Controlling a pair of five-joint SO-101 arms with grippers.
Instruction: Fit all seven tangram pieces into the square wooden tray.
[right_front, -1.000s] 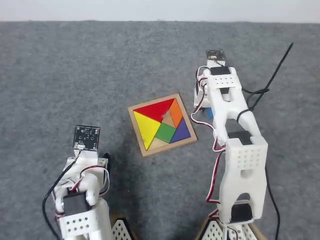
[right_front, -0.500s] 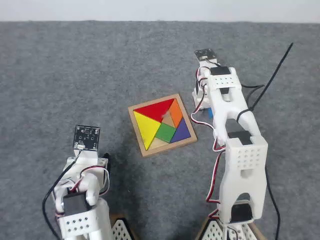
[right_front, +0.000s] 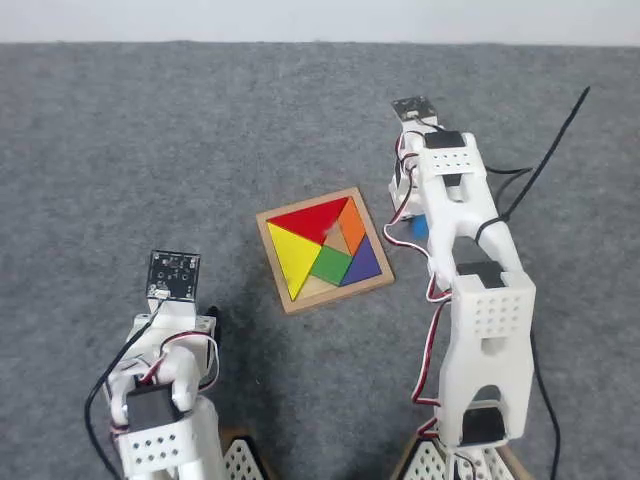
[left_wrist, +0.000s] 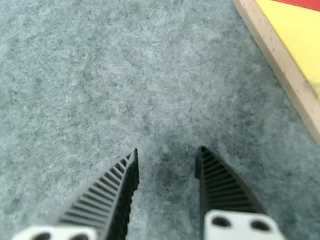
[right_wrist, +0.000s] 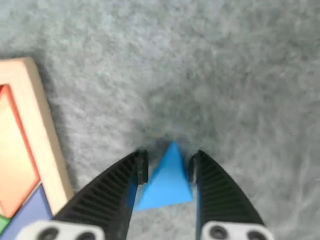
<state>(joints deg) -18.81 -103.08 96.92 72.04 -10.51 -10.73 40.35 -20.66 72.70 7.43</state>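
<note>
The square wooden tray (right_front: 335, 297) lies mid-table holding a red triangle (right_front: 310, 220), a yellow triangle (right_front: 287, 255), an orange piece (right_front: 352, 225), a green square (right_front: 330, 265) and a purple triangle (right_front: 363, 262); bare wood shows between some of them. A small blue triangle (right_wrist: 167, 180) sits on the mat just right of the tray, and my right gripper (right_wrist: 167, 160) is shut on it, one finger against each side. In the high view the blue triangle (right_front: 419, 227) peeks out under that arm. My left gripper (left_wrist: 167, 157) stands open over bare mat, near the tray's edge (left_wrist: 280, 55).
Grey felt mat covers the table. The tray's rim (right_wrist: 42, 120) lies close beside the right gripper. The left arm (right_front: 165, 390) stays at the front left. A black cable (right_front: 550, 150) trails off behind the right arm.
The right arm's wrist has turned slightly, its camera board shifting a little left. The left arm and the tray pieces have not moved.
</note>
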